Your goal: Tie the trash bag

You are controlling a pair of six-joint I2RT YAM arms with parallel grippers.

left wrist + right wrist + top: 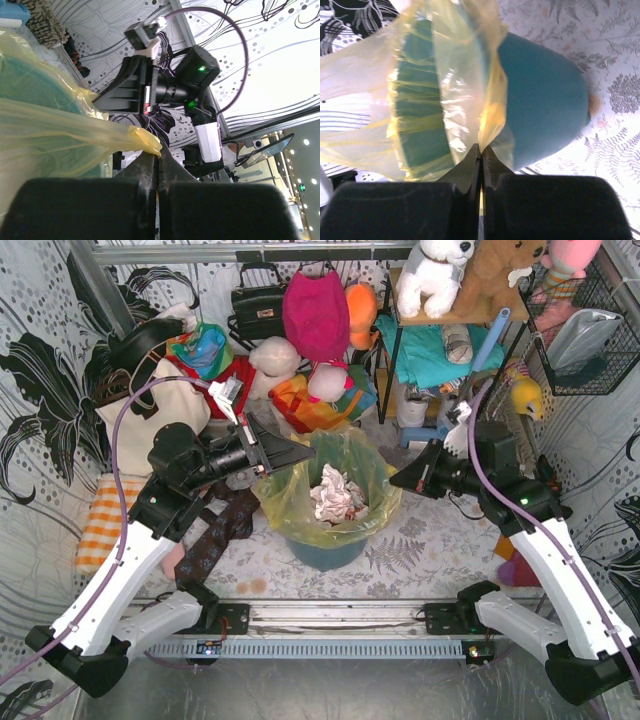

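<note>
The translucent yellow-green trash bag (362, 465) lines a round teal-blue bin (326, 552) in the middle of the table, with crumpled white paper (336, 494) inside. My left gripper (306, 452) is at the bag's left rim and shut on a pinch of the bag's edge (145, 139); its fingertips (160, 156) meet on the plastic. My right gripper (396, 481) is at the bag's right rim and shut on a fold of the bag (490, 117), with the bin's wall (545, 95) right behind it.
Handbags, a pink bag (315, 312) and soft toys crowd the back wall. A shelf with plush animals (440, 275) stands back right, a wire basket (585, 330) hangs at the right. An orange checked cloth (100, 525) lies at the left, a dark cloth (215, 535) beside the bin.
</note>
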